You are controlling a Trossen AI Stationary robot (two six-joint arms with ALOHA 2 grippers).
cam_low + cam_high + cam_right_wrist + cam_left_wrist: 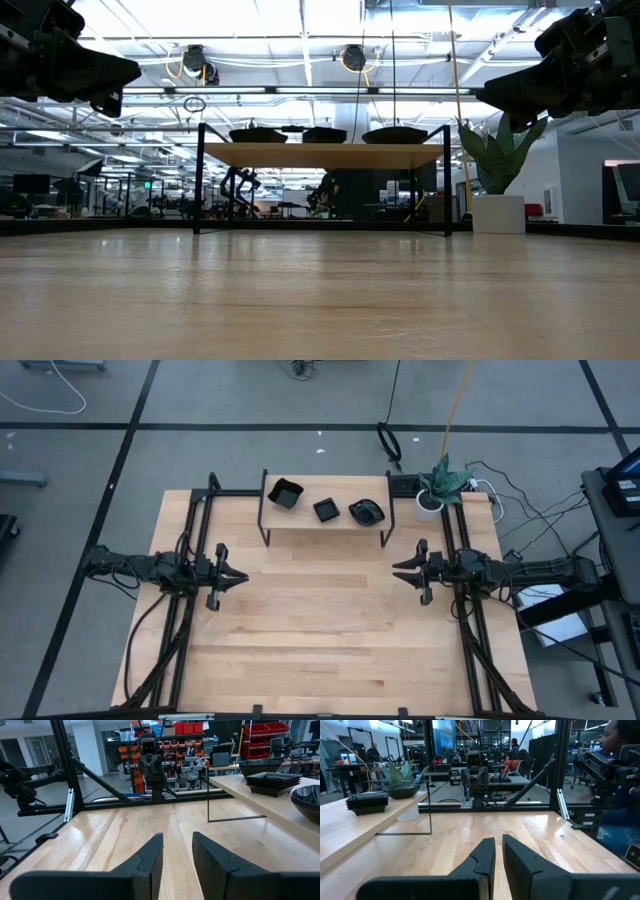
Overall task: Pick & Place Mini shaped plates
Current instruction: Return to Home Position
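Observation:
Three stacks of glossy black mini plates sit on a raised wooden shelf [325, 520] at the table's far side: larger squares [285, 492], smaller squares [326, 510] and roundish wavy-rimmed ones [367, 512]. The low view shows the same three stacks [257, 134], [323, 133], [397, 134]. My left gripper [242, 575] [498, 851] hovers over the table's left side, pointing right, its fingers shut to a thin slit. My right gripper [396, 571] [177, 851] hovers over the right side, pointing left, slightly open. Both are empty and well short of the shelf.
The shelf stands on thin black metal legs [198, 180], with room beneath it. A potted plant [440, 482] stands at the table's far right corner. Black frame rails [190, 560] run along both sides. Bare wood [320, 630] lies between the arms. A person [615, 740] shows beyond the table.

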